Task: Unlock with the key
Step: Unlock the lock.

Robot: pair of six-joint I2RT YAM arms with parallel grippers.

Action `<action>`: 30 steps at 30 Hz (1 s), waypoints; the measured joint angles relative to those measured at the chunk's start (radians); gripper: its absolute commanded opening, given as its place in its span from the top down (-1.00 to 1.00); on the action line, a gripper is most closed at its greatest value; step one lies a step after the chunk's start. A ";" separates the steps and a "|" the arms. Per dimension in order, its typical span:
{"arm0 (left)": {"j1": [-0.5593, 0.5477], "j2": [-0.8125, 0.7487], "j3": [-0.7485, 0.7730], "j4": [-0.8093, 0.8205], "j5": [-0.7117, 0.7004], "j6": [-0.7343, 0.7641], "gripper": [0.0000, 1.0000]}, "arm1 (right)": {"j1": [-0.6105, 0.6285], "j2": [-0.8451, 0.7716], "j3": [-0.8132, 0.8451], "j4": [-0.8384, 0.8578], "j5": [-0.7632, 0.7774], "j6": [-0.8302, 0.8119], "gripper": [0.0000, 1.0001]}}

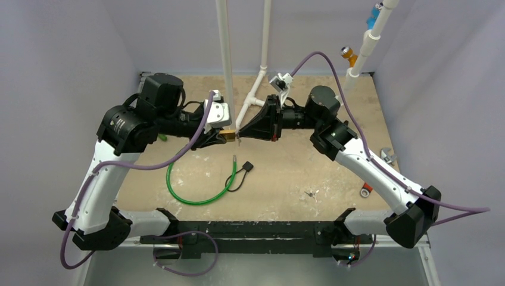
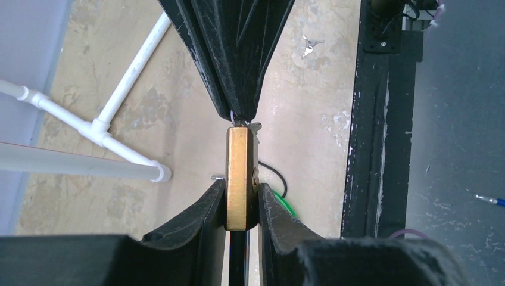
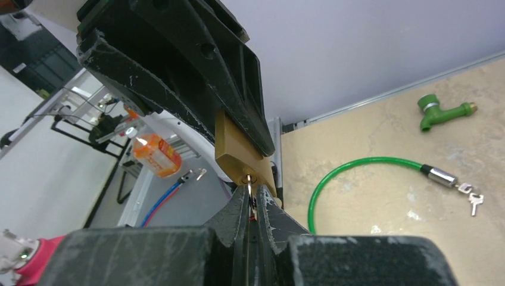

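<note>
Padlock (image 2: 241, 161) is mid-air over the counter (image 1: 333, 173), just 10 o'clock of centre seen from above. White pipe frame (image 1: 226, 53) stands behind it at 12. Green cable loop (image 3: 357, 161) lies on the counter at 7 o'clock from it. My left claw (image 2: 241, 186) comes in from 9 and is clamped on the brass body. My right claw (image 3: 251, 199) comes in from 3, pinched together on the key (image 3: 249, 188). Key tip sits at the keyway; can't tell how deep.
</note>
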 measured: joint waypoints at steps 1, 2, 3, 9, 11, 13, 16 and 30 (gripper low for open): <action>-0.006 -0.001 0.000 -0.005 -0.011 0.010 1.00 | 0.000 0.005 0.000 0.003 -0.004 0.013 1.00; -0.010 -0.002 0.000 -0.010 -0.020 0.015 1.00 | 0.000 0.009 0.000 0.005 -0.008 0.026 1.00; -0.015 -0.004 0.000 -0.013 -0.028 0.024 1.00 | 0.000 0.013 0.000 0.006 -0.014 0.039 1.00; -0.033 -0.015 0.000 -0.015 -0.041 0.056 1.00 | 0.001 0.016 0.000 0.030 -0.035 0.095 1.00; -0.037 -0.018 0.000 -0.015 -0.047 0.064 1.00 | 0.002 0.019 0.000 0.039 -0.038 0.110 1.00; -0.041 -0.021 -0.001 -0.013 -0.052 0.067 1.00 | 0.002 0.021 0.000 0.046 -0.043 0.124 1.00; -0.045 -0.028 -0.004 -0.004 -0.058 0.076 1.00 | 0.002 0.021 0.000 0.058 -0.045 0.142 0.95; -0.052 -0.064 -0.009 0.100 -0.014 0.090 1.00 | 0.009 -0.093 -0.025 -0.066 0.111 -0.096 0.24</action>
